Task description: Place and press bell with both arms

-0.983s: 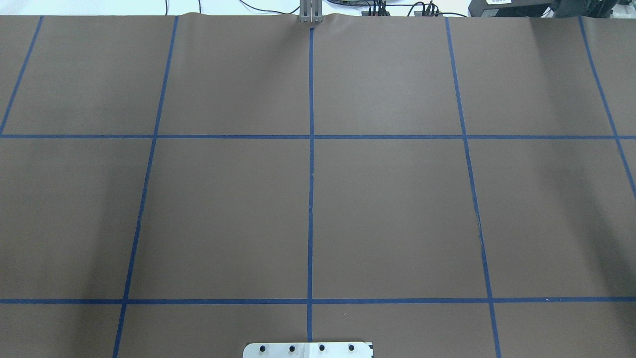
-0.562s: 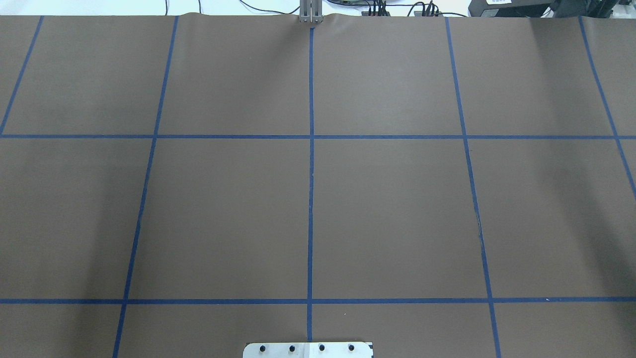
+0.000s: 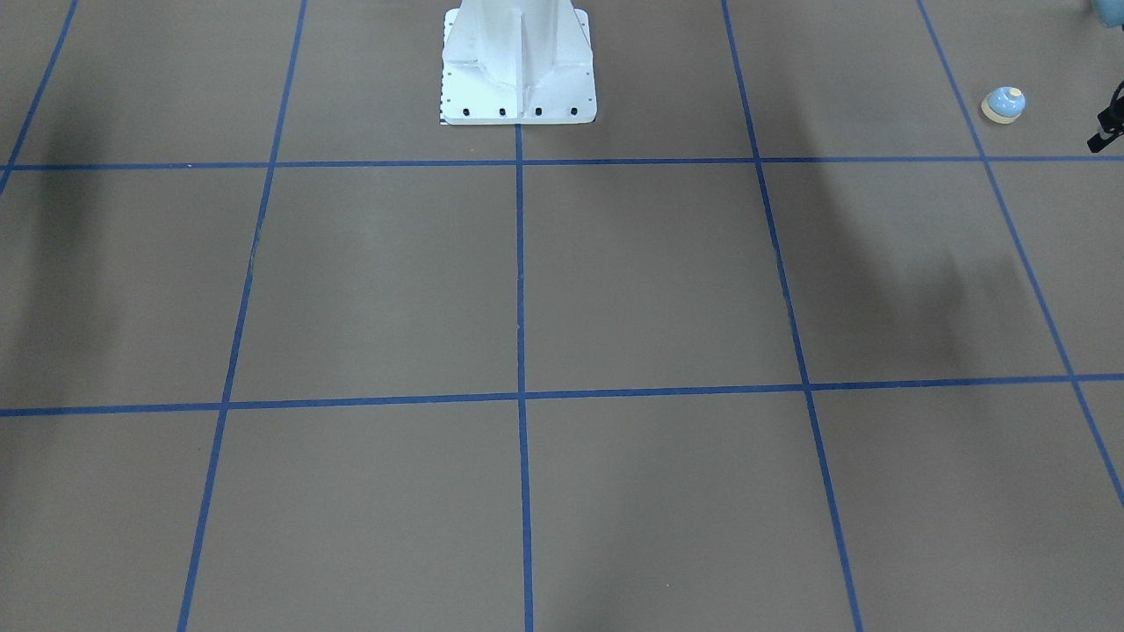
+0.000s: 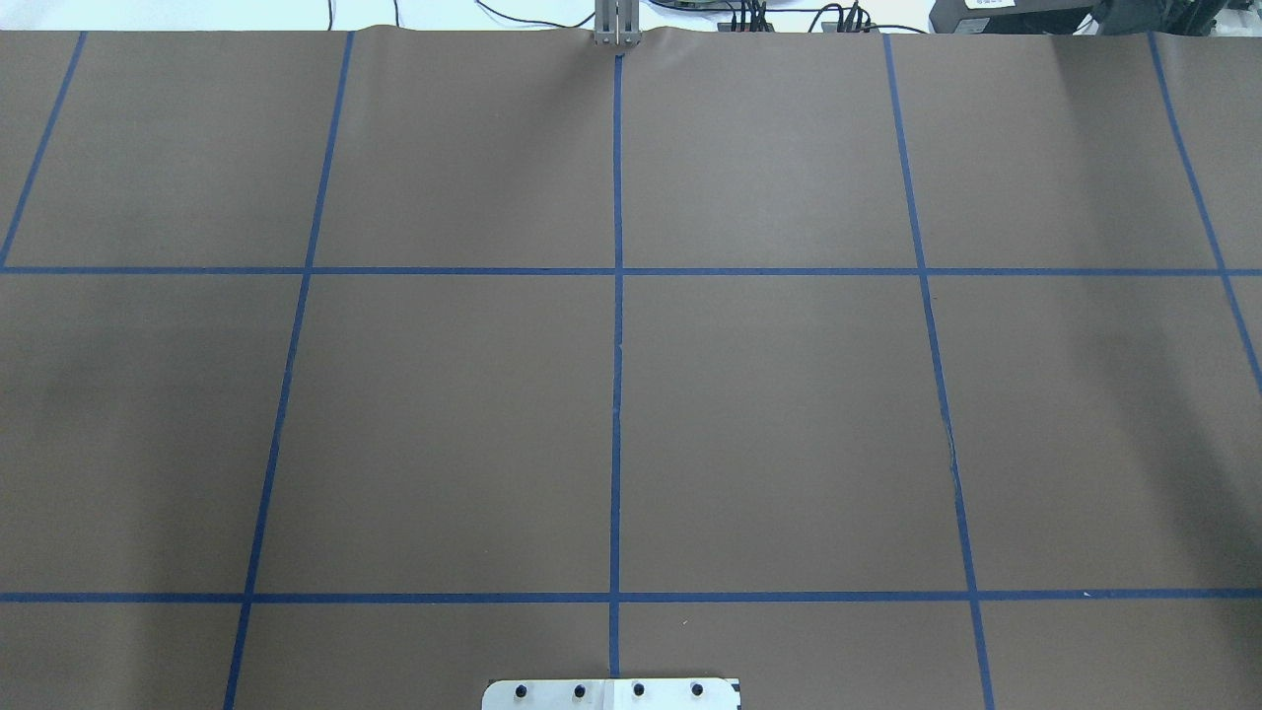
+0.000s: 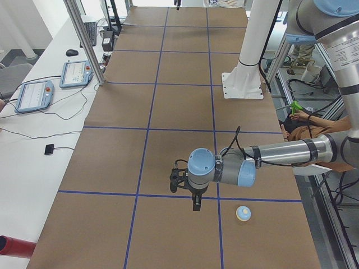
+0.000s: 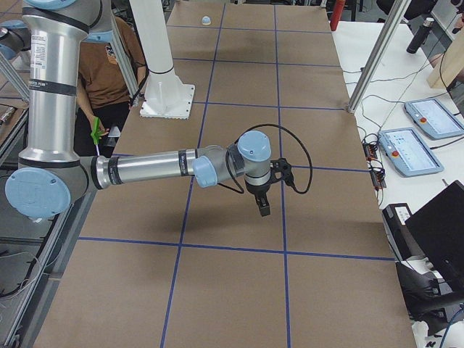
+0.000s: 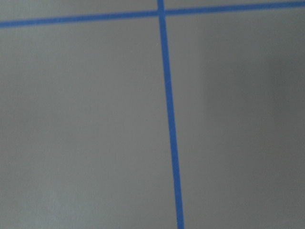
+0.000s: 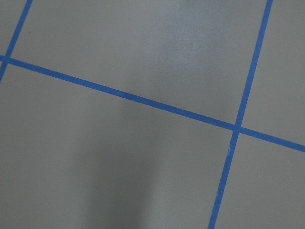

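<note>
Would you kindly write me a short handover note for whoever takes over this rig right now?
Left gripper: hangs beside the bell, apart from it; open or shut cannot be told.
Right gripper: hangs over the table toward its other end, far from the bell; state cannot be told.
The bell stands upright on the table at the robot's left end, ungrasped.
Done: nothing evident.
Left: grasp the bell, place it, press it.

Overhead from behind pedestal (image 4: 611, 695), front view facing it — seen at 6 versus 12 o'clock; side views from desk (image 5: 179, 106) ends; wrist cameras close above.
</note>
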